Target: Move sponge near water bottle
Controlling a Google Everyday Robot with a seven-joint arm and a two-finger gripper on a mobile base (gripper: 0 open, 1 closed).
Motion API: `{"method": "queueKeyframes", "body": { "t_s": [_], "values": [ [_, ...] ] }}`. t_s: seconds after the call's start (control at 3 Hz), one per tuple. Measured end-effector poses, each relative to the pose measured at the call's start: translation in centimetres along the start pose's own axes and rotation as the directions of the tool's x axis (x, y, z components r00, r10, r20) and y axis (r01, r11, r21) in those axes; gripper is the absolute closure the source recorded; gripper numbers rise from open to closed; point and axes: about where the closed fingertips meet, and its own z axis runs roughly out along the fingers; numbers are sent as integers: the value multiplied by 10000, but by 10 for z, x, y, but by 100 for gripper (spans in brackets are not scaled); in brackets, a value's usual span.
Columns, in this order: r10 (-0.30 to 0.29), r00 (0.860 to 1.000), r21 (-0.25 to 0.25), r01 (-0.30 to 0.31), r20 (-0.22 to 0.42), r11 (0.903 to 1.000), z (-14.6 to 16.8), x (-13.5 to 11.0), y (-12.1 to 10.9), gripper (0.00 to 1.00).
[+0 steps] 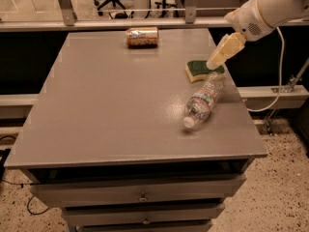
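The sponge (200, 70), green top over yellow foam, lies flat on the grey table (106, 110) near its right edge. The water bottle (203, 100) lies on its side just in front of the sponge. Its base almost touches the sponge and its white cap points to the table's front. My gripper (215, 62) reaches in from the upper right on the white arm (268, 8). Its tip shows over the sponge's right part in the view; I cannot tell whether it touches.
An orange-brown drink can (142, 36) lies on its side at the back of the table. The table's right edge runs close to the sponge and bottle. Drawers (140, 195) sit below the front edge. A rail (145, 23) and an office chair stand behind.
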Motion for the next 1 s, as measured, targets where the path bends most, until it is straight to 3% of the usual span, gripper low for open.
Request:
{"method": "queueKeyframes", "body": {
  "t_s": [0.33, 0.67, 1.0],
  "values": [
    [-257, 9944, 325, 224, 1025, 9992, -28, -1, 3, 0],
    [-442, 9647, 742, 257, 2598, 9969, -79, 14, 20, 0],
    [-243, 9325, 1156, -188, 3604, 9931, -118, 46, 40, 0]
  ]
}}
